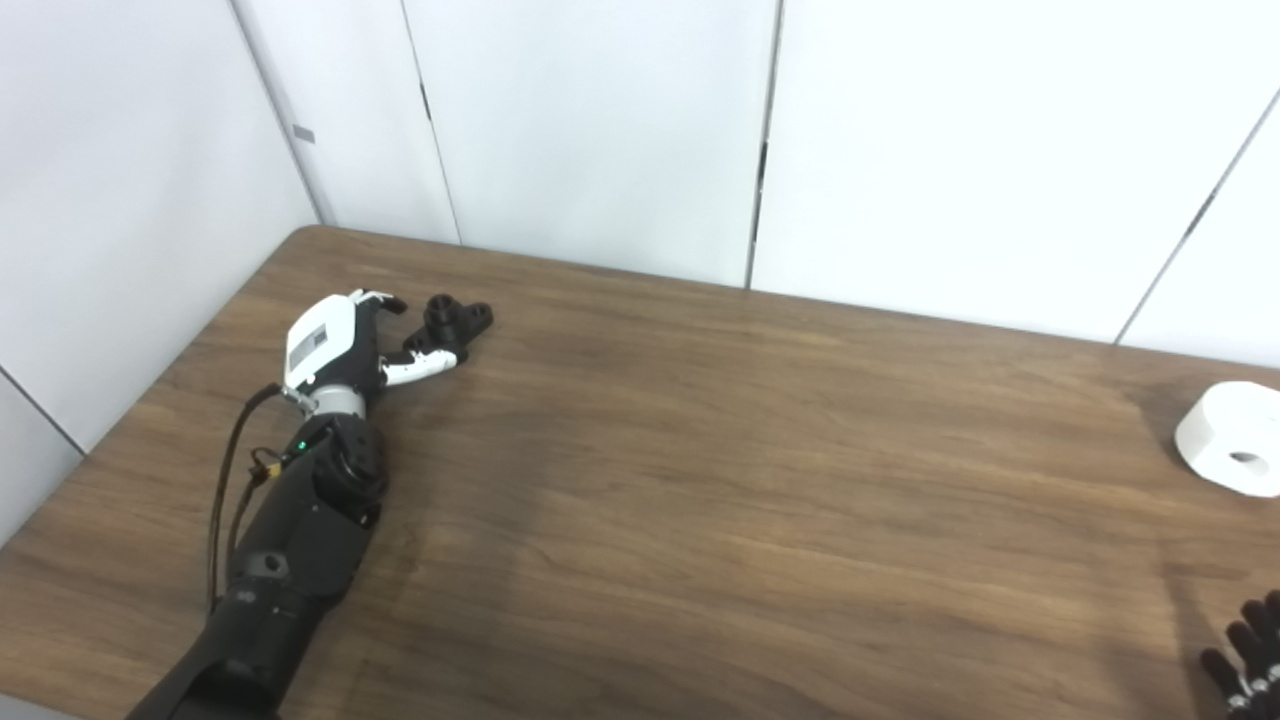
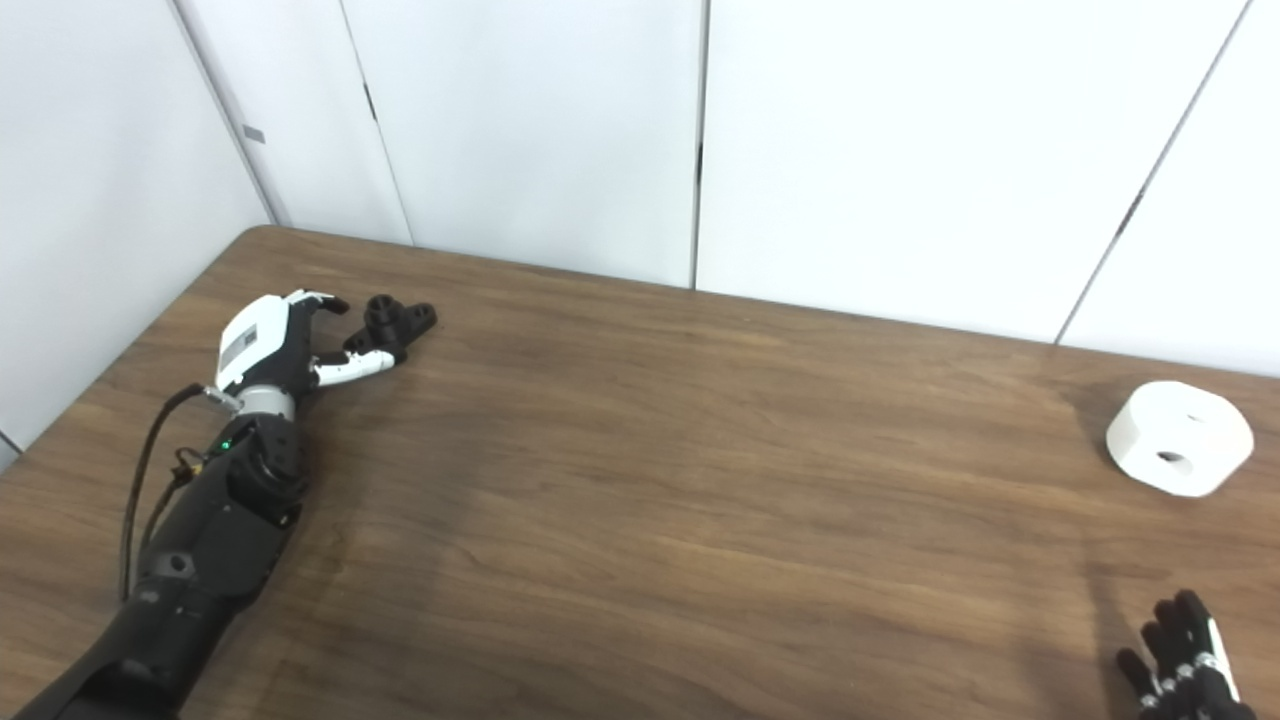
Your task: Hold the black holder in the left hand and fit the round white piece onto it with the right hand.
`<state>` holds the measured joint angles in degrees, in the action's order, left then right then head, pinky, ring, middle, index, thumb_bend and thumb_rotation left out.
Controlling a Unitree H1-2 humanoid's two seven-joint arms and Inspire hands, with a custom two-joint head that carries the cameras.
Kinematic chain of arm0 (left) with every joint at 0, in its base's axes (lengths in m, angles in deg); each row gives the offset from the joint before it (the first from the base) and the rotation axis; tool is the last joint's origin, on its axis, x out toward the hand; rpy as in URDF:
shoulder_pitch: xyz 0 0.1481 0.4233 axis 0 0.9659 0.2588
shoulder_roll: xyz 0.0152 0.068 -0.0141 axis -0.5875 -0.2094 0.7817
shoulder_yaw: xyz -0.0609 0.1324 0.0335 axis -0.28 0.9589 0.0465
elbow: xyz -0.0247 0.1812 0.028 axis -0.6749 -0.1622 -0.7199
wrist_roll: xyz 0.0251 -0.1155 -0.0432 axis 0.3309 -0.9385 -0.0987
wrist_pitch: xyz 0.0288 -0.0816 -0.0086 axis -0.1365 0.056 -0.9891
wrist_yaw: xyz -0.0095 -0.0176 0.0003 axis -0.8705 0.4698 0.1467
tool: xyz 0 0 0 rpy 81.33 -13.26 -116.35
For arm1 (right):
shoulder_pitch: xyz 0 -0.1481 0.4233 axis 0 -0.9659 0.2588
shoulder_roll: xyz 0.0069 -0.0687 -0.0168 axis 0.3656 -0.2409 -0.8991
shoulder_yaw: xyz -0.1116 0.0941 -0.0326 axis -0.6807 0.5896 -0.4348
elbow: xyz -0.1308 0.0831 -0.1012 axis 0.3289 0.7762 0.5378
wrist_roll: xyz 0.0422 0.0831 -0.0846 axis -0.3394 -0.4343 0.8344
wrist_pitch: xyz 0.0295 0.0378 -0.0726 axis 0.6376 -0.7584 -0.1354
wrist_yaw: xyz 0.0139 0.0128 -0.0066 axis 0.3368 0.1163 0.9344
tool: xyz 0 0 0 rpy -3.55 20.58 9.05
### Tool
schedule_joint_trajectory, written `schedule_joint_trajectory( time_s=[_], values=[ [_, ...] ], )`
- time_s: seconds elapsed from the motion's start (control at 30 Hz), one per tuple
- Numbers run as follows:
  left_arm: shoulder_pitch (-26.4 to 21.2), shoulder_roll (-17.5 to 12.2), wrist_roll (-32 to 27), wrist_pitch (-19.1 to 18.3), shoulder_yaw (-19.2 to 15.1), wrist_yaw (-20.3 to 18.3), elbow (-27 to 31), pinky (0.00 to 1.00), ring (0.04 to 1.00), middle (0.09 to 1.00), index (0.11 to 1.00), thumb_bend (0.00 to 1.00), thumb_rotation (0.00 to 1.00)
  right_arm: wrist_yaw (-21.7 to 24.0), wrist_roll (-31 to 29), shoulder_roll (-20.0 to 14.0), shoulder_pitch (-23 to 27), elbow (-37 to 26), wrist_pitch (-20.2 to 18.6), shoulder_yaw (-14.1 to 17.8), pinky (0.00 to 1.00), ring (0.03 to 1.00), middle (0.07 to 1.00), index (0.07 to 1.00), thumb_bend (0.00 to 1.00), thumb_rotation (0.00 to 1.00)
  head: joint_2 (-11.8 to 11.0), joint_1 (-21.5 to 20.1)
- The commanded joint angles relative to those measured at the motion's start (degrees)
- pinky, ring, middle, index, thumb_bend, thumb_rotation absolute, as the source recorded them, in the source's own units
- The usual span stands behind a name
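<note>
The black holder [image 1: 455, 322] lies on the wooden table [image 1: 700, 480] at the far left. My left hand [image 1: 345, 345] is right beside it, fingers apart, with the thumb under the holder's near side and the other fingers just left of it; it does not grip it. The round white piece [image 2: 1180, 436] with a centre hole lies on the table at the far right. My right hand [image 2: 1185, 655] is low at the bottom right corner, fingers spread, well short of the white piece and holding nothing.
White wall panels [image 1: 600, 130] stand behind the table's far edge and along its left side. A black cable [image 1: 225, 480] loops beside my left forearm.
</note>
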<state>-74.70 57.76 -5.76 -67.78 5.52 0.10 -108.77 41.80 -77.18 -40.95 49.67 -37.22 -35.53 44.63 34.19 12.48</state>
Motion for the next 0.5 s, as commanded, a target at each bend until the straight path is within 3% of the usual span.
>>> schedule_joint_trajectory(
  time_s=[0.0, 0.23, 0.47],
  values=[
    [-2.94, -2.36, 0.14, 1.43, 0.14, 0.61, 0.27, 1.0, 0.97, 0.921, 0.755, 0.95, 0.4, -0.27, 0.85, -0.35, -1.62, 0.65, -1.57, -0.36, 1.0, 1.0, 1.0, 1.0, 0.61, 1.0, -0.02, 0.03],
    [-3.36, -2.13, -0.5, 4.94, 0.57, 2.54, -1.62, 1.0, 0.962, 0.916, 0.72, 0.96, 0.37, -0.26, 0.72, -0.56, -1.59, 0.63, -1.42, -0.62, 1.0, 1.0, 1.0, 1.0, 0.6, 1.0, 0.15, -0.02],
    [-3.29, -1.99, -0.96, 5.71, 0.63, 2.82, -1.97, 1.0, 0.962, 0.909, 0.68, 0.93, 0.29, -0.24, 0.53, -0.65, -1.56, 0.83, -1.17, -0.6, 1.0, 1.0, 1.0, 1.0, 0.61, 1.0, 0.21, -0.21]
  ],
)
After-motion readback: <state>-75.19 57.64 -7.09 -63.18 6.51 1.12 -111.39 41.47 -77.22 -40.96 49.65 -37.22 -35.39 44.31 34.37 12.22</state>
